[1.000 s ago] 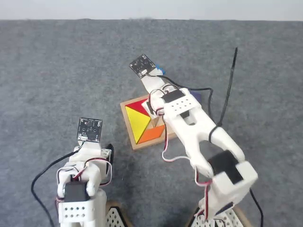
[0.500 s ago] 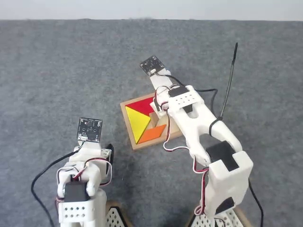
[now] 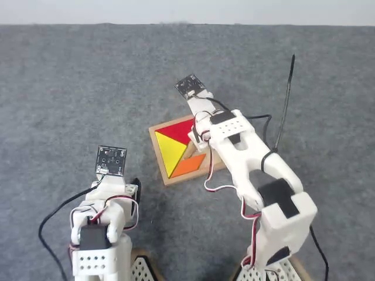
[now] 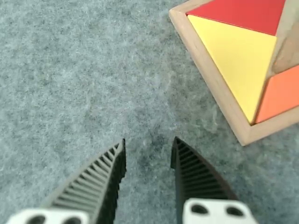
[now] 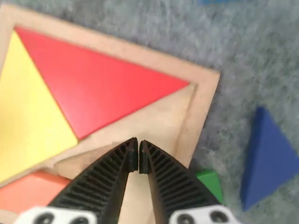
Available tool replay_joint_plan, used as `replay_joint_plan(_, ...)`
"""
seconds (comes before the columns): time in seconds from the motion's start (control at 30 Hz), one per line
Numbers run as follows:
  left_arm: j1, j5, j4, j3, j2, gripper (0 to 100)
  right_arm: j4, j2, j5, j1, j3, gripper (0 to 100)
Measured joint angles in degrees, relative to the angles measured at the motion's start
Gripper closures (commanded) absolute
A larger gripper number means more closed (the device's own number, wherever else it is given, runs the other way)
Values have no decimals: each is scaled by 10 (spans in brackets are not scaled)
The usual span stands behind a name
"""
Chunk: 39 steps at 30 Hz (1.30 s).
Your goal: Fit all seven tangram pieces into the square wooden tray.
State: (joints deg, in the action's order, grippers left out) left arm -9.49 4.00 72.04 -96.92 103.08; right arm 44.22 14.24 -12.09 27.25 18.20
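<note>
1. The square wooden tray (image 3: 159,158) is sitting on the grey-felted desk (image 3: 70,88) out ahead of the two arms. It is carrying three pieces lying flush: a red triangle (image 5: 98,88), a yellow triangle (image 4: 238,60) and an orange piece (image 4: 280,93). Bare wood is showing in the rest.
2. The right pincer (image 5: 138,144) is hanging over that bare patch, jaws pressed almost together and gripping nothing.
3. The left pincer (image 4: 148,149) is hovering above the felt just off a corner of the tray, jaws parted and empty.
4. Loose pieces are lying outside on the felt. A blue triangle (image 5: 268,154) is sitting near the rim, and a green piece (image 5: 210,182) is sitting just beside it, partly hidden behind the right pincer.
5. Handling, as I'm reading it: these pieces are looking thin, rigid and light, with smooth painted faces, so they are probably going to be slippery between the jaws.
6. Best hold, I'm guessing: jaws coming straight down across two side edges near the middle of a piece. On a point it would likely be twisting or squirting out. The felt is probably giving a little, letting the tips sink in beside the edges.
7. The tray is looking light too, so a sideways shove while seating a piece is risking sliding it.
</note>
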Motion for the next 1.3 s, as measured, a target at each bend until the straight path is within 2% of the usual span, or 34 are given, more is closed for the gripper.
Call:
replay_joint_plan(0.27, 0, 0, 0, 0, 0, 847, -31, -31, 0, 0, 4, 980)
replay_joint_plan(1.3, 0, 0, 0, 0, 0, 847, -8, 2, 0, 24, 4, 983)
